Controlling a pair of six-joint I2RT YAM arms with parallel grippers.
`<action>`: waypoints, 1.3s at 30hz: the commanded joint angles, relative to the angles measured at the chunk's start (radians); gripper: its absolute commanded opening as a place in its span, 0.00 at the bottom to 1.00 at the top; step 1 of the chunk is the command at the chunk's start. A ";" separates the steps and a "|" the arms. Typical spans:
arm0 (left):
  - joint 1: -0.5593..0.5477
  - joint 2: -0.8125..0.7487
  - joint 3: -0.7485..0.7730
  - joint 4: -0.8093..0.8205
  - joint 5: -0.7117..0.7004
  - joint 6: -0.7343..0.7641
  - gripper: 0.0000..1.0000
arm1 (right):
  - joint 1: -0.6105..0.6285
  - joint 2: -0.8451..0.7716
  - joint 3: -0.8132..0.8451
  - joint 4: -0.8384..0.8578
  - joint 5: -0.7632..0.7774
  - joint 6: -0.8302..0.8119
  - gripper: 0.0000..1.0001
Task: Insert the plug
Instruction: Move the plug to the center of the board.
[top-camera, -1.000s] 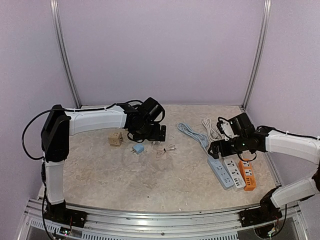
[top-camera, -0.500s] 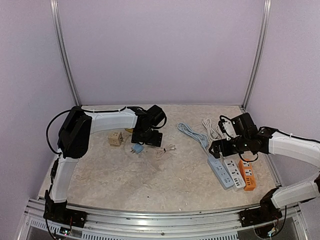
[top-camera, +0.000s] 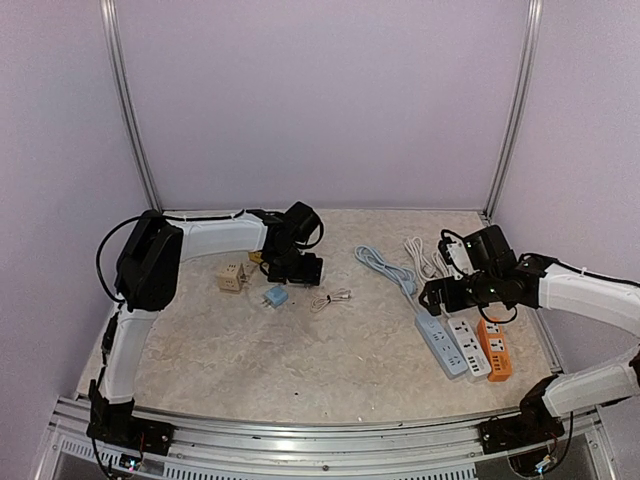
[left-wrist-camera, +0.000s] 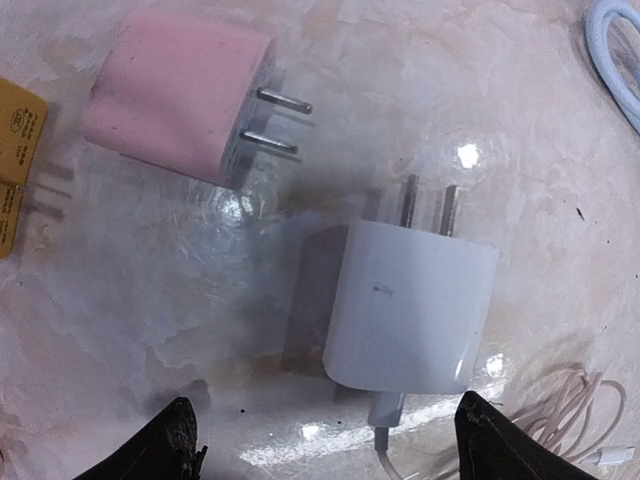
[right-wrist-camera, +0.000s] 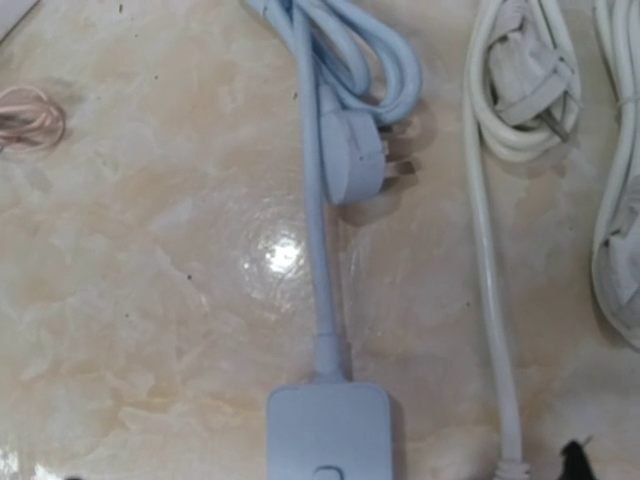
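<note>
Left gripper (left-wrist-camera: 335, 450) has sunk over the white plug (left-wrist-camera: 410, 300), centre frame beside a pink plug (left-wrist-camera: 175, 110); its jaws, wide but narrowing, grip nothing yet. Grasp looks imminent. Right gripper (top-camera: 432, 296) waits wide open, empty, beside the power strips (top-camera: 455, 345)

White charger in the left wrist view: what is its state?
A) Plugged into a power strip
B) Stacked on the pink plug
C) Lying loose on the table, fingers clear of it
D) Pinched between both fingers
C: the white charger lies flat on the table with its prongs bare. The fingers stop short on either side of it, and the pink plug sits apart.
</note>
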 joint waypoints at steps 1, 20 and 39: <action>-0.023 0.002 0.022 0.048 0.040 0.045 0.85 | 0.012 -0.032 -0.019 -0.005 0.024 0.013 1.00; 0.009 0.131 0.160 -0.007 0.061 0.048 0.59 | 0.011 -0.050 -0.033 0.004 0.035 0.017 1.00; 0.140 0.334 0.460 0.023 -0.010 -0.015 0.31 | 0.012 -0.009 -0.028 0.034 0.014 0.012 1.00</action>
